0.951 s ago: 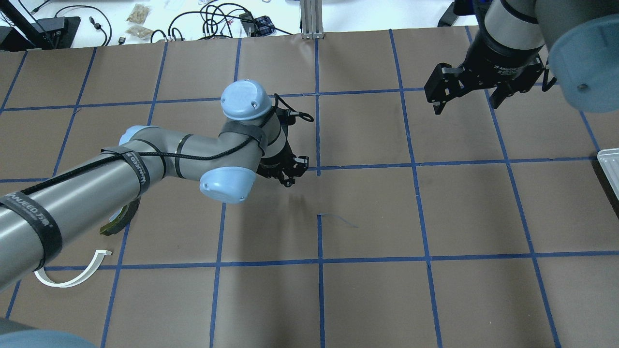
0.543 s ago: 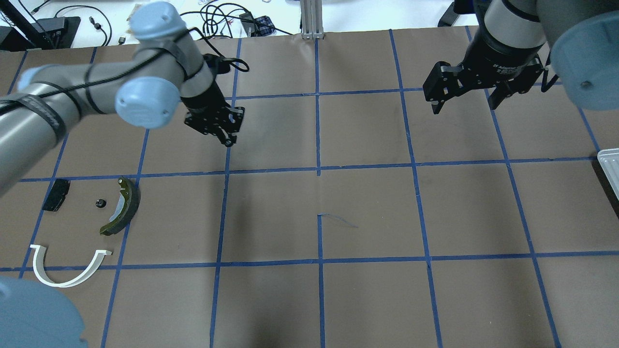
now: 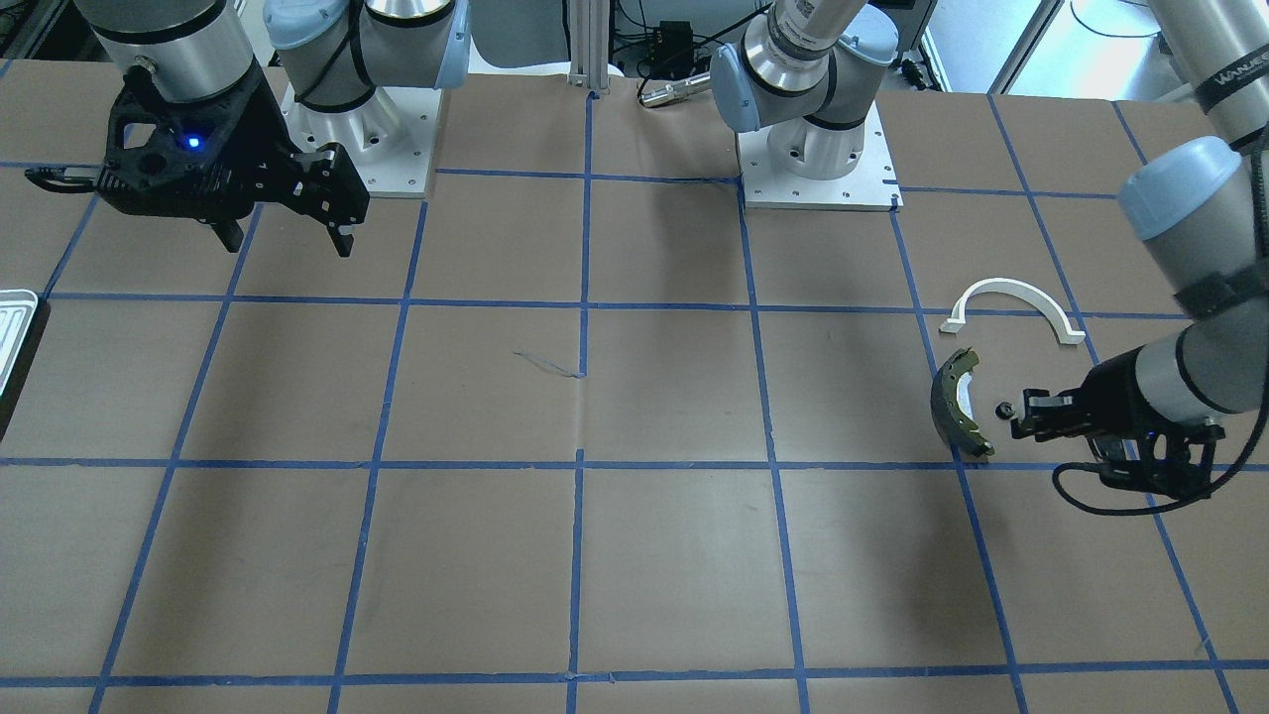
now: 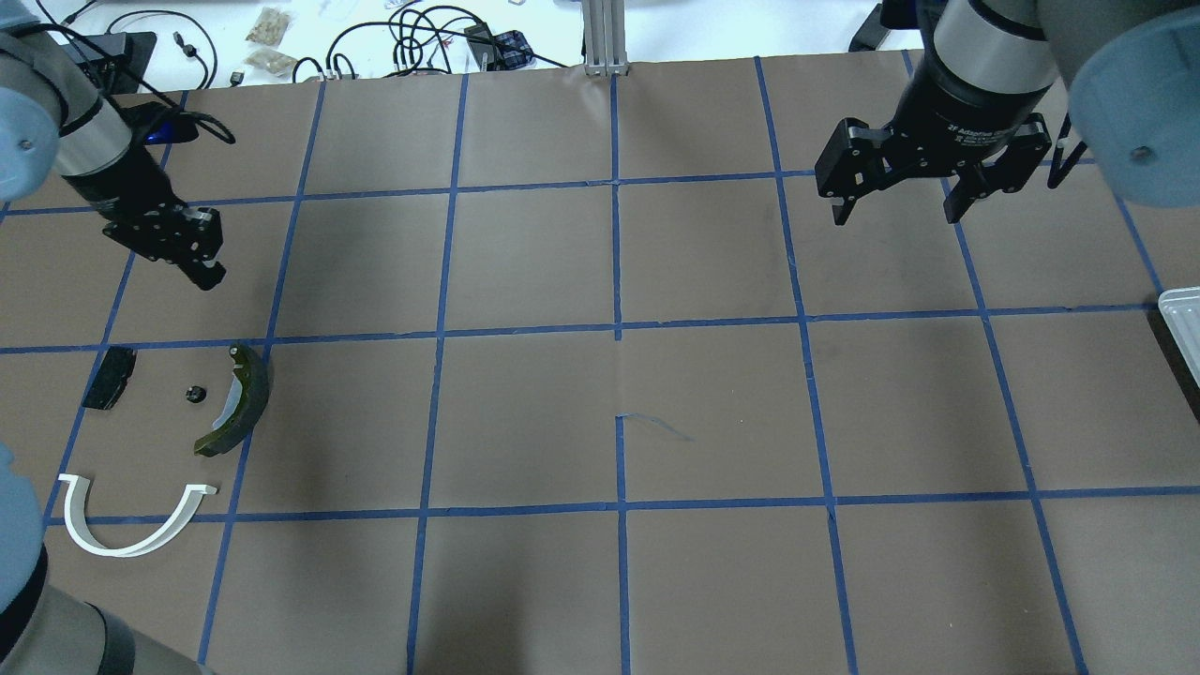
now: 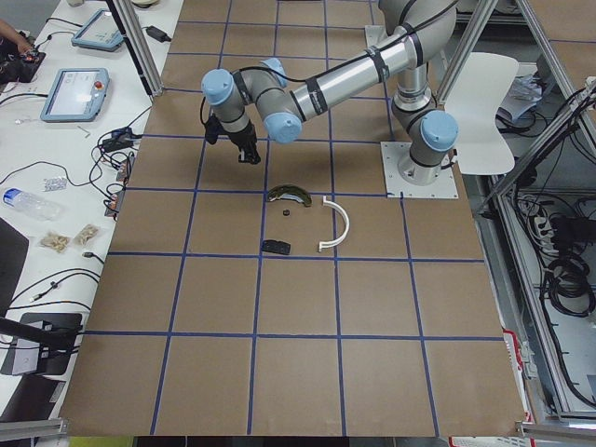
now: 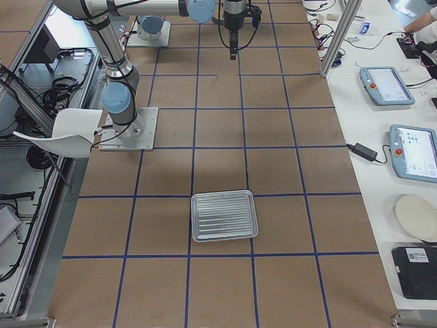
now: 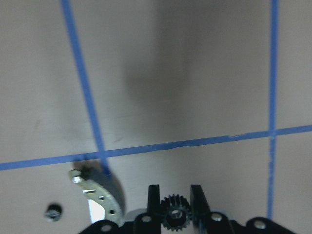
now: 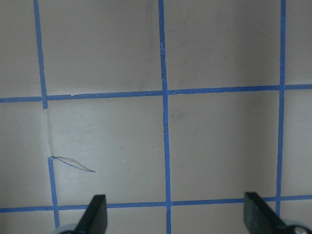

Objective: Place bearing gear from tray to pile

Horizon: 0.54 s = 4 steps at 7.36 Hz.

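Observation:
My left gripper (image 4: 204, 272) hangs above the table just beyond the pile. In the left wrist view it (image 7: 174, 197) is shut on a small black toothed bearing gear (image 7: 174, 219). The pile holds a white half-ring arch (image 4: 131, 544), a dark olive brake shoe (image 4: 239, 398), a black pad (image 4: 108, 378) and a small black part (image 4: 194, 394). My right gripper (image 4: 893, 217) is open and empty, high over the far right of the table. The silvery ribbed tray (image 6: 224, 216) lies at the table's right end and holds nothing.
The table is brown paper with a blue tape grid. Cables and small items (image 4: 422, 37) lie beyond the far edge. Only the tray's corner (image 4: 1183, 319) shows in the overhead view. A torn tape mark (image 4: 656, 427) sits mid-table.
My left arm has swung from the table's middle out to the far left, uncovering the pile. The right gripper has barely moved.

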Available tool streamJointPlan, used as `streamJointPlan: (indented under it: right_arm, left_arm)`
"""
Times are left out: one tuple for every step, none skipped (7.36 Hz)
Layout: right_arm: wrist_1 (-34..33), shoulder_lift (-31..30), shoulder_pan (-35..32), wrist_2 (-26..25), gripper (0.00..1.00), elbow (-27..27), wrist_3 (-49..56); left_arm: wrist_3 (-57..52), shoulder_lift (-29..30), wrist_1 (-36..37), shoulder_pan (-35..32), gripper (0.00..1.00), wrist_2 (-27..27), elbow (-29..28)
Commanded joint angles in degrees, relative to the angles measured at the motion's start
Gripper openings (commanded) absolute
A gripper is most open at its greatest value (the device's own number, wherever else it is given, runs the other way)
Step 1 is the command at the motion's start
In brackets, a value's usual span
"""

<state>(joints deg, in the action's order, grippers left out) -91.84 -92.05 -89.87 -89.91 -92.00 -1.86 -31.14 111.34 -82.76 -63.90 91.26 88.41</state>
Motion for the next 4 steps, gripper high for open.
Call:
streamJointPlan:
  right_arm:
    - [0.0,-0.1,0.0,0.0,1.0,-0.2,-0.1]
    - [0.0,-0.1,0.0,0.0,1.0,-0.2,-0.1]
    - [0.0,-0.1,0.0,0.0,1.0,-0.3,-0.1]
    - [0.0,-0.1,0.0,0.0,1.0,-0.3,-0.1]
  left_arm:
    - [-6.3,0.6,1.2,8.0,0.0,3.4,4.0]
    - [-6.5,1.2,5.0,9.3,0.0,3.3,7.0]
    - [-6.7,1.2,9.6,9.8,0.0,3.4,10.7]
    - [-6.8,1.1,13.7,9.9,0.0,3.4,14.1]
